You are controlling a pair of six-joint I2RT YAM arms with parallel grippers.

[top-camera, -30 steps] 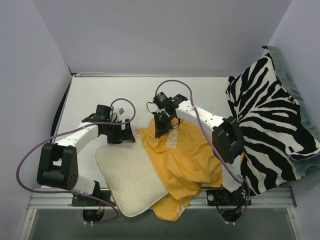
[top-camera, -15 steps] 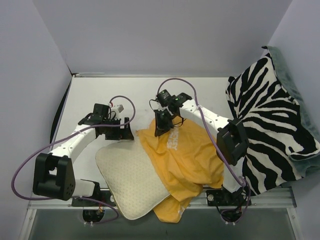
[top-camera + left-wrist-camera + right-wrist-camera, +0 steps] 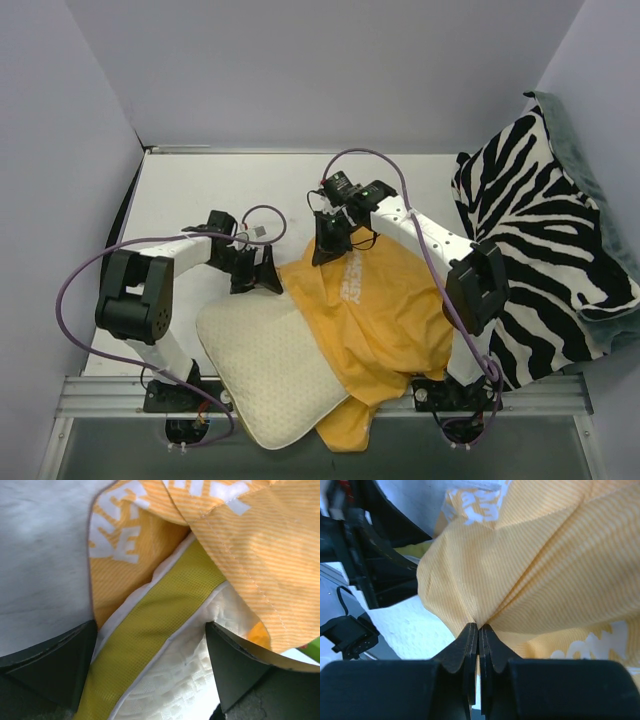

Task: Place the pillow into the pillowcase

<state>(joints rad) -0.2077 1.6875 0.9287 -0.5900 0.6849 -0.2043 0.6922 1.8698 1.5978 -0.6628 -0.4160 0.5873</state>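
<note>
The cream-white pillow [image 3: 265, 365] lies at the near middle of the table, its right side under the orange pillowcase [image 3: 385, 310]. My left gripper [image 3: 262, 275] is open at the pillow's far corner. In the left wrist view its jaws [image 3: 150, 665] straddle the yellow-green trim [image 3: 160, 620] and bumpy top, with the pillowcase [image 3: 250, 555] edge draped just above. My right gripper [image 3: 326, 248] is shut on the pillowcase's far edge. In the right wrist view the fabric [image 3: 545, 570] bunches at the fingertips [image 3: 478, 627], with the pillow [image 3: 405, 630] below.
A black-and-white zebra-striped cushion [image 3: 540, 250] leans against the right wall. Grey walls close in the white table [image 3: 220, 185] at the back and both sides. A metal rail [image 3: 110, 398] runs along the near edge, by the arm bases.
My left arm has folded in and its gripper has slid right onto the pillow's far corner. The right gripper has drawn the pillowcase edge slightly up. The pillow has shifted a little nearer.
</note>
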